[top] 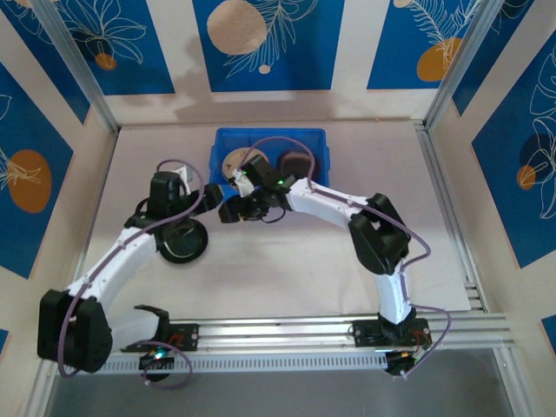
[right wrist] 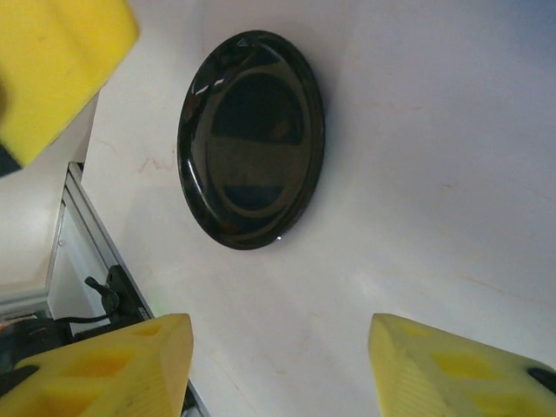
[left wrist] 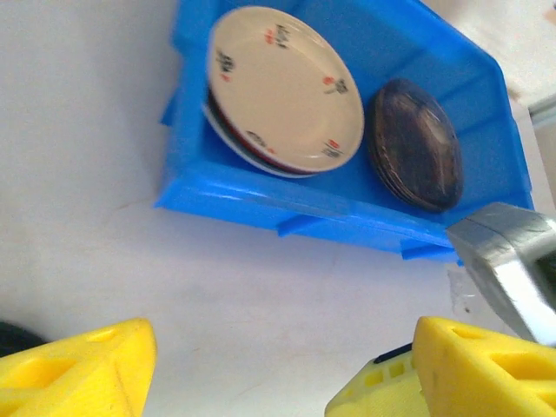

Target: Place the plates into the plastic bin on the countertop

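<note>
One black plate [right wrist: 252,139] lies flat on the white countertop [top: 287,278], apart from the blue bin [left wrist: 261,204], which holds a cream plate [left wrist: 287,87] on a stack and a group of dark plates [left wrist: 415,143] beside it. The black plate appears stiff, glossy and shallow. Expect a slippery surface and low weight, and treat it as breakable, since the material cannot be determined. The raised rim is the only usable hold: one finger should go under the edge and one on top. The right gripper [right wrist: 278,339] is to the right of this plate with its fingers spread and nothing between them. The left gripper [left wrist: 282,347] faces the bin, wide and empty. In the overhead view the left arm [top: 130,248] covers part of the black plate, and both grippers crowd together at the bin's near wall. The number of plates in each stack cannot be counted.
</note>
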`<state>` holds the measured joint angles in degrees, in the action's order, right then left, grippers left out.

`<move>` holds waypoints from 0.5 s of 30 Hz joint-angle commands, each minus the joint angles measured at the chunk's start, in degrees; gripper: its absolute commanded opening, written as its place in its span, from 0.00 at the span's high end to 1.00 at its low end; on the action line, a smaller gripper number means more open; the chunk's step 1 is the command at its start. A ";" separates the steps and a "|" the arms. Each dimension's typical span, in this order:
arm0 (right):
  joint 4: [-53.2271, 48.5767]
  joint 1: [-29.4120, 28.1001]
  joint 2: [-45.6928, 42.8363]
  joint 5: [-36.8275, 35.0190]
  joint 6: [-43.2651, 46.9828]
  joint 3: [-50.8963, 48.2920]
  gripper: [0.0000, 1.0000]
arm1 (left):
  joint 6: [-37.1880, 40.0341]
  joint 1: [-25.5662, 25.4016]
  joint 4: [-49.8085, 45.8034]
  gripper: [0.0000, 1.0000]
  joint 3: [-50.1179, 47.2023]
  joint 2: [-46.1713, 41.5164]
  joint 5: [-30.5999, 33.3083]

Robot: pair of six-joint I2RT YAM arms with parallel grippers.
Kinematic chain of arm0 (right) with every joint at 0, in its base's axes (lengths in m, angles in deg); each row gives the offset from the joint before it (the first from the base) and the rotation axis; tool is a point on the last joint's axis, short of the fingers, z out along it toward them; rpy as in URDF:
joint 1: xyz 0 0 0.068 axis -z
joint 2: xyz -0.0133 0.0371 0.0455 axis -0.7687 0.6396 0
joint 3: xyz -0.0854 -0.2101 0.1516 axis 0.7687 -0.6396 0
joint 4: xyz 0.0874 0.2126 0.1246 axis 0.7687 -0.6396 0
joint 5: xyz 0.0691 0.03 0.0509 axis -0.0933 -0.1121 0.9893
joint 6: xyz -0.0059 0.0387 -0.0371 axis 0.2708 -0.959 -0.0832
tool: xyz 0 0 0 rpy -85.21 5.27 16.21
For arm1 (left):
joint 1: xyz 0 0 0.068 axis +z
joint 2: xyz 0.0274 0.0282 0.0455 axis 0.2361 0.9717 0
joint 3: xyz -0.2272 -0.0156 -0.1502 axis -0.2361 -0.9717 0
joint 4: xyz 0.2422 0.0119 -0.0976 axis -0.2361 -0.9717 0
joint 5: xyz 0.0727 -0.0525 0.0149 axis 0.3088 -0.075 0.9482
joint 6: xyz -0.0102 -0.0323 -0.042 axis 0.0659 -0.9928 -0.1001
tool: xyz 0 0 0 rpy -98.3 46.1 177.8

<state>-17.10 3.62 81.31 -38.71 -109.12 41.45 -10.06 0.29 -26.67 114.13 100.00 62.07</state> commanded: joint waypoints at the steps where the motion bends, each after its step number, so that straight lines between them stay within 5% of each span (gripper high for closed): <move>1: -8.70 -0.58 4.65 3.41 2.66 5.89 0.49 | -2.58 2.52 -3.40 0.23 -2.73 -4.22 -0.35; 9: -11.22 -0.78 13.73 9.48 1.33 15.73 0.54 | -5.98 11.65 -6.38 0.23 -8.76 -11.92 -1.83; 15: -13.32 -1.41 20.37 12.73 -0.14 23.32 0.59 | -5.94 13.64 -6.58 0.24 -9.69 -13.45 -3.15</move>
<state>-27.11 2.84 99.19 -30.08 -108.46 61.10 -15.39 13.06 -32.60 105.02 87.54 60.84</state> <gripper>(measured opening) 0.410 0.761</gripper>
